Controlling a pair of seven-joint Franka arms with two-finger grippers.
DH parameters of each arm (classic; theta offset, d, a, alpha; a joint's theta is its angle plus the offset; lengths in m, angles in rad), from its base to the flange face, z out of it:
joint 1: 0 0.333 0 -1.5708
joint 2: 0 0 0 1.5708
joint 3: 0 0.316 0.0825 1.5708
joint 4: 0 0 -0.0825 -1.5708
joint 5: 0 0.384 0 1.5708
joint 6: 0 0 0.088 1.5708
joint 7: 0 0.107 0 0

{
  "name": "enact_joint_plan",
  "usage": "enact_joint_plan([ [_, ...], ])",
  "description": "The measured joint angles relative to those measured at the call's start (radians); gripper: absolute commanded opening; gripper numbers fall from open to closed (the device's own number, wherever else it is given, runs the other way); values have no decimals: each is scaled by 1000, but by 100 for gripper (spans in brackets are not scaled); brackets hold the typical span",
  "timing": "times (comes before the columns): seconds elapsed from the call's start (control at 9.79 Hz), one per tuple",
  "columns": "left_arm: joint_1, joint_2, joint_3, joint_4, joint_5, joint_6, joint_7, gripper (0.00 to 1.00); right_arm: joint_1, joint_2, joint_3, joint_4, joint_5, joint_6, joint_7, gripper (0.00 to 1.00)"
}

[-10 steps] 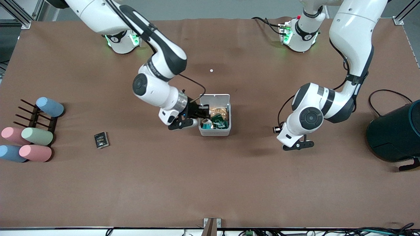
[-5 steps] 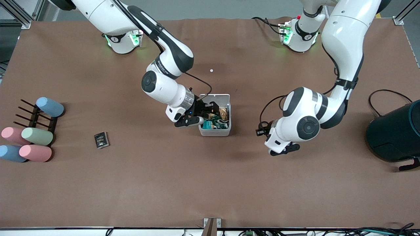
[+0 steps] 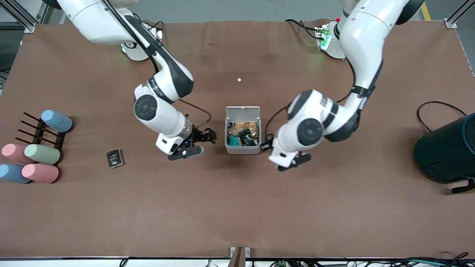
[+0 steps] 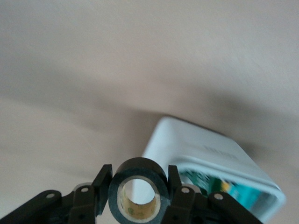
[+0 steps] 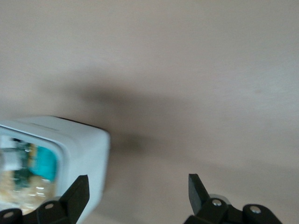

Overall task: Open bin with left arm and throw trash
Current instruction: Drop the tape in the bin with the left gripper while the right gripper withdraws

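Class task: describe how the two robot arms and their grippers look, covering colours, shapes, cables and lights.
Both arms are glossy white with rounded shells, dark grey joint bands and round dark joint caps. Thin black cables loop along each forearm. The left gripper and right gripper have black two-finger jaws. Green lights glow at both bases.

A robotics laboratory: two white Franka arms stand bolted at the edge of a wide table (image 3: 237,207) covered in brown matting, green status lights glowing at their bases. Aluminium framing rails (image 3: 22,16) border the table's corners and loose cables (image 3: 430,111) trail across the surface and along the table's near edge. Test props, including pastel cylinders (image 3: 41,154) beside a small dark rack (image 3: 37,131), sit toward the right arm's end.
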Motion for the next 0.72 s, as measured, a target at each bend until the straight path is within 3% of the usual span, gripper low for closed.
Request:
enact_joint_plan([
  [0.1, -44, 1, 4, 5, 0, 0, -15, 3, 2, -10, -58, 0, -8, -48, -93, 94],
  [0.31, -127, 3, 21, 13, 0, 2, -56, 21, 1, -16, -210, -2, -15, -93, -235, 96],
  [0.41, -167, 6, 37, 16, 0, 12, -72, 71, 1, -16, -272, -4, -39, -103, -261, 96],
  [0.51, -196, 13, 48, 16, 0, 27, -79, 100, 4, -16, -317, -12, -68, -112, -265, 97],
  [0.72, -204, 25, 55, 16, 70, 41, -82, 100, 27, -15, -391, -46, -84, -119, -263, 99],
])
